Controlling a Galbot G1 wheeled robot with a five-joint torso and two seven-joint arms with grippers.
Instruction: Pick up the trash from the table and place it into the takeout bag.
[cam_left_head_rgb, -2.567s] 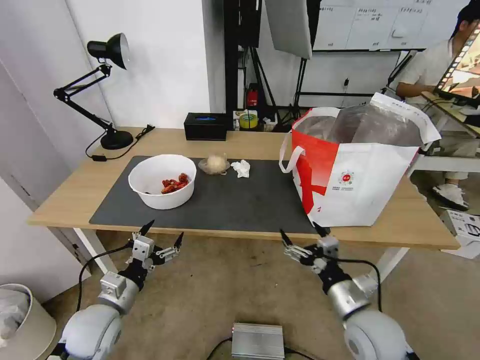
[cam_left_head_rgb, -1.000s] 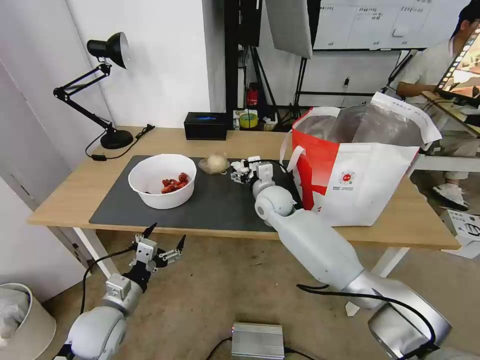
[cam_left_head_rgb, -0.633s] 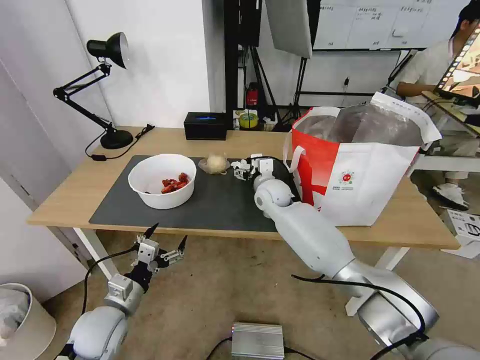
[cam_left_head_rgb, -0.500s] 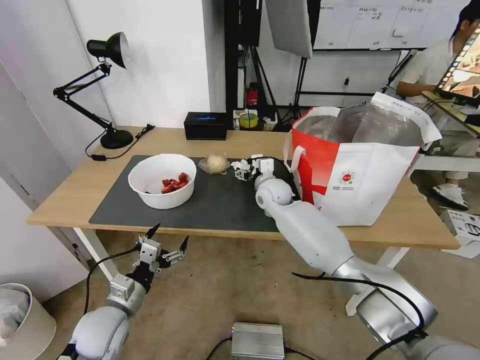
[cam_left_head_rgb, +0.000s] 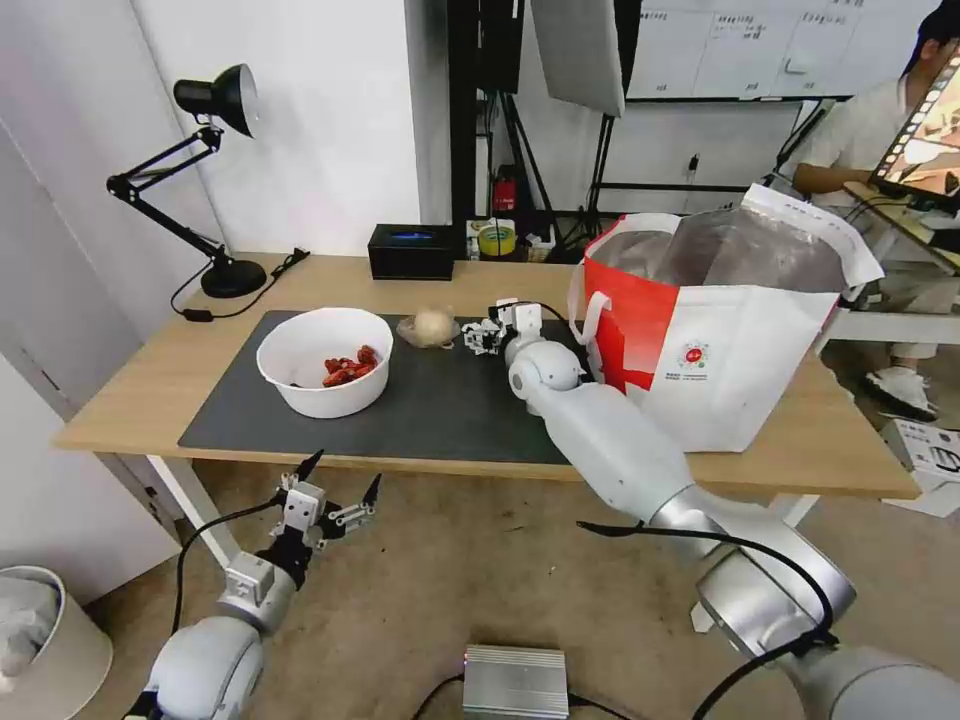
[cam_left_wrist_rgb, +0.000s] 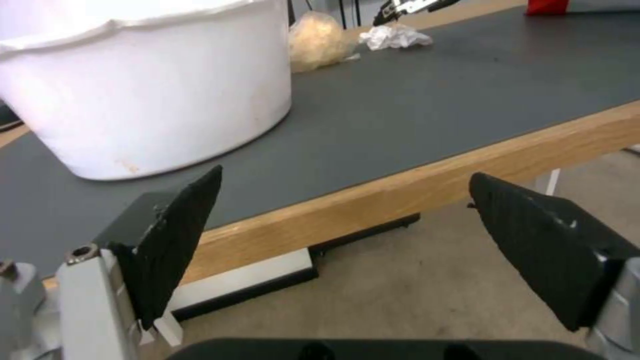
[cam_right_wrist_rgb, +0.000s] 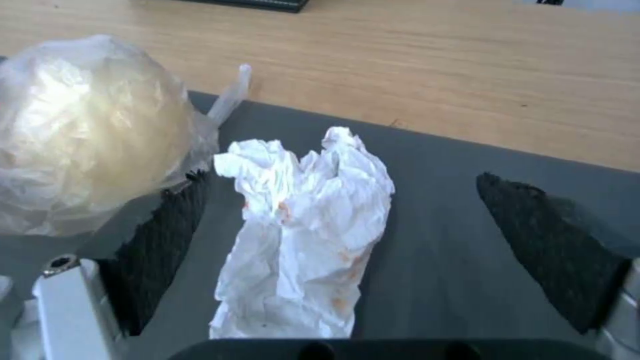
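Right gripper (cam_right_wrist_rgb: 337, 210) spread astride crumpled tissue (cam_right_wrist_rgb: 303, 240), long axis running between fingers.

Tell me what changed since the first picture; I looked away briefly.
The right claw reached from below the table onto the mat, now open around the crumpled tissue, not gripping. The left claw stayed low, open. Bowl, wrapped ball and bag unmoved.

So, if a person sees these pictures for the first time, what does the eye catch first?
Probably the right gripper, open low over the mat with the crumpled tissue between its fingers and the wrapped ball beside one finger. Next, the big red-and-white takeout bag standing open on the table's right side. The left gripper waits open below the table's front edge.
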